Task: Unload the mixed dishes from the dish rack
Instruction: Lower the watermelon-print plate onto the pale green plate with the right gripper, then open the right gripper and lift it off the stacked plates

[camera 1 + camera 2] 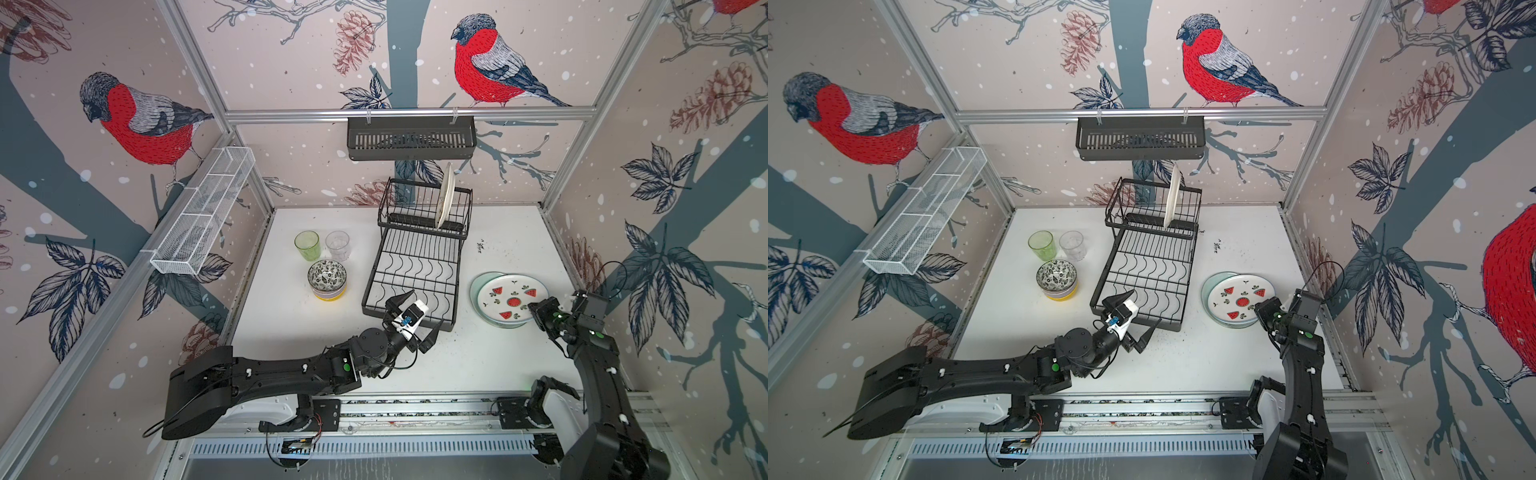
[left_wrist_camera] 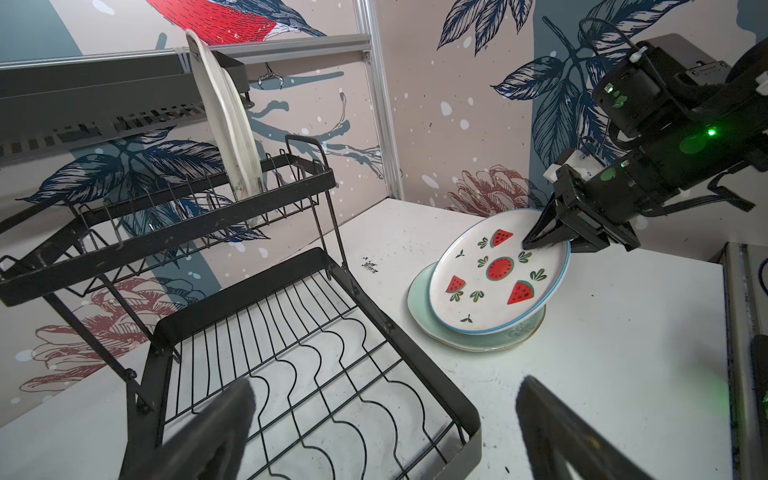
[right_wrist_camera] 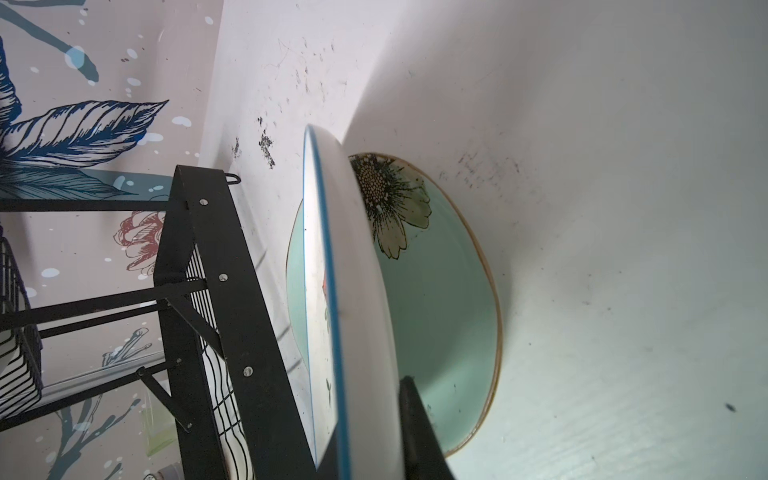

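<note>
The black dish rack (image 1: 419, 266) (image 1: 1150, 270) (image 2: 291, 332) stands at the back middle. One cream plate (image 1: 445, 197) (image 1: 1173, 199) (image 2: 224, 120) stands upright in its raised tier; the lower tray is bare. To its right, my right gripper (image 1: 534, 309) (image 1: 1260, 309) (image 2: 536, 241) (image 3: 365, 436) is shut on the rim of the watermelon-patterned plate (image 1: 509, 299) (image 2: 494, 278) (image 3: 357, 291). That plate is tilted, its left edge resting on the pale green plate (image 1: 478, 286) (image 2: 419, 291) (image 3: 440, 299). My left gripper (image 1: 419, 316) (image 1: 1140, 311) (image 2: 386, 388) hangs open over the tray's near right corner, holding nothing.
Left of the rack stand a green glass (image 1: 307, 245), a clear glass (image 1: 338, 245) and a stack of bowls (image 1: 327, 278). A black slotted basket (image 1: 411, 137) hangs on the back rail. A white mesh basket (image 1: 203, 212) runs along the left wall.
</note>
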Robot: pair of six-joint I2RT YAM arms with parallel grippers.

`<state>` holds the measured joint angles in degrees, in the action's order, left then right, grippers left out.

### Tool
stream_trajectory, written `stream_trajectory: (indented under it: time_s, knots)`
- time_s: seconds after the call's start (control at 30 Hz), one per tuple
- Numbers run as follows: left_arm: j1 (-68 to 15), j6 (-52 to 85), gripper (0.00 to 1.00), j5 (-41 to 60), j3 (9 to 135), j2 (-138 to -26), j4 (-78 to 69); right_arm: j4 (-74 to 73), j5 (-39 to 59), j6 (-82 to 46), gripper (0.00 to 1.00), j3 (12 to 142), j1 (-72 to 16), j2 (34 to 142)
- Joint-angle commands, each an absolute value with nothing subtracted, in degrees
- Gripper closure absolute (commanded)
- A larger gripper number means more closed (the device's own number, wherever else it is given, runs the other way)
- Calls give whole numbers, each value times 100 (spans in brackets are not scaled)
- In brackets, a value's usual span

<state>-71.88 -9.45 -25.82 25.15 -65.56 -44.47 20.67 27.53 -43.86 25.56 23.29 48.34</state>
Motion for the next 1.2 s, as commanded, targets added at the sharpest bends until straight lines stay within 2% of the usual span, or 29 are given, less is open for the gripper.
stream_trajectory:
  time_s: [0.0, 0.43, 0.53, 0.9, 0.97, 1.07, 1.17]
  knots:
    - [-7174, -958, 2, -2661, 2540, -6595, -4685, 1761, 2878, -4162, 100, 2680, 2314, 4934]
    - [-7168, -1010, 2, -2751, 2556, -6631, -4660, 1856, 2755, -4034, 82, 2587, 2294, 5192]
    - [-7163, -1019, 2, -2786, 2574, -6697, -4656, 1799, 2755, -4030, 70, 2486, 2259, 5212]
    - [-7154, -1037, 2, -2865, 2648, -6940, -4637, 1671, 2577, -3949, 63, 2367, 2209, 5376]
    - [-7146, -1037, 2, -2865, 2650, -6952, -4649, 1704, 2534, -3931, 53, 2397, 2215, 5420]
    - [-7133, -1015, 2, -2868, 2663, -6979, -4638, 1705, 2524, -3922, 42, 2426, 2214, 5440]
    - [-7124, -960, 2, -2870, 2711, -6980, -4549, 1705, 2473, -3920, 38, 2465, 2205, 5449]
